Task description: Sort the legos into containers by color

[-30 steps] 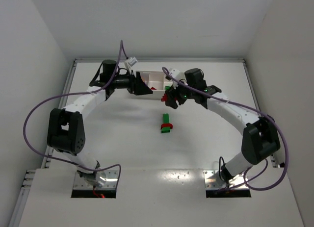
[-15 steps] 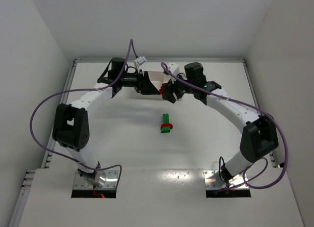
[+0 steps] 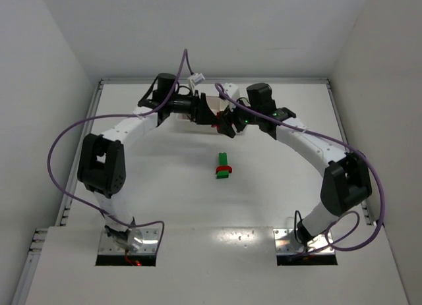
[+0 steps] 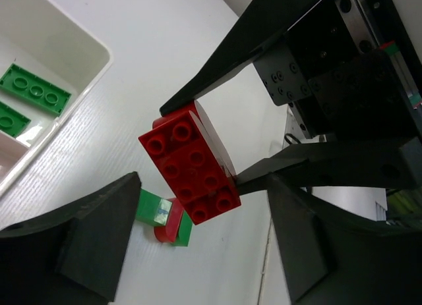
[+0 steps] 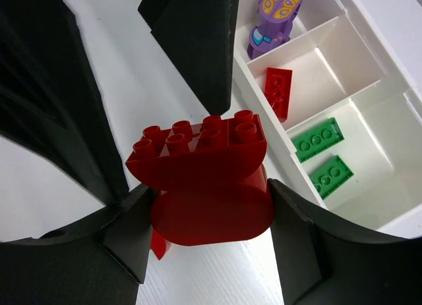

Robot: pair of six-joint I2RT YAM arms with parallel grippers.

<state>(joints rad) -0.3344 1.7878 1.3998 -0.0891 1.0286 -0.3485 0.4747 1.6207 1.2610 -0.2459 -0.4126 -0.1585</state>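
My right gripper (image 5: 208,236) clamped on red arched plastic brick (image 5: 198,166), held above white counter (image 3: 277,186). My left gripper (image 4: 198,249) spread wide, empty, fingers flanking same brick; whether they touch it, cannot tell. White three-compartment plastic tray (image 5: 254,101) just beside: two green flat bricks (image 5: 318,139) in end compartment, red flat brick (image 5: 277,91) in middle, purple piece (image 5: 273,15) cut off by frame edge. Top view: tray mostly hidden behind both grippers. Green-and-red brick pile (image 3: 223,165) well apart on counter.
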